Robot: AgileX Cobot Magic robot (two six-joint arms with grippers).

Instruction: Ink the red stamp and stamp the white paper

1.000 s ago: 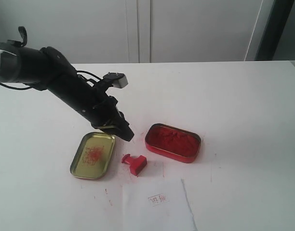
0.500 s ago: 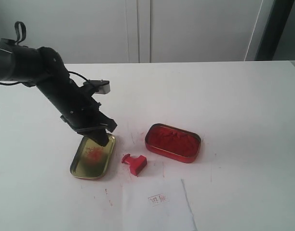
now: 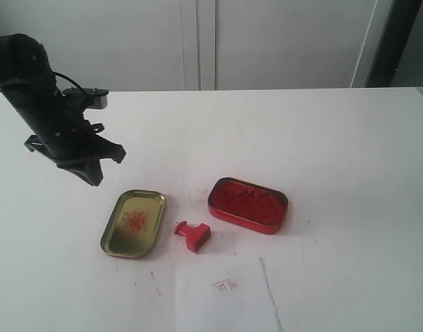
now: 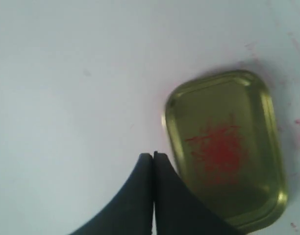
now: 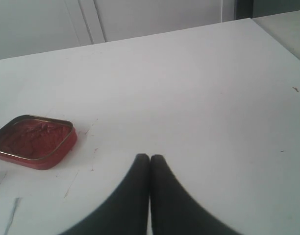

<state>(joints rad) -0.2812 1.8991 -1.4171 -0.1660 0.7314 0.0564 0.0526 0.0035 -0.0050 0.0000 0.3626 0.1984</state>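
The red stamp [image 3: 192, 235] lies tipped on its side on the table, between the gold lid [image 3: 133, 223] and the red ink tin [image 3: 248, 205]. In front of it lies the white paper [image 3: 229, 296] with a faint red mark. My left gripper [image 3: 94, 176] is shut and empty, raised above the table to the left of and behind the gold lid [image 4: 226, 149]. In the left wrist view its tips [image 4: 153, 155] are closed beside the lid's edge. My right gripper [image 5: 150, 157] is shut and empty over bare table, with the red ink tin [image 5: 33, 141] off to one side.
The gold lid has red smears inside. Small red specks mark the table [image 3: 350, 152] around the stamp and tin. The table's far edge meets a white wall with cabinet panels. The right arm is out of the exterior view.
My left arm has pulled back to the left, from beside the stamp, over the gold lid, to the table's left side. The stamp, lid, tin and paper have stayed put.
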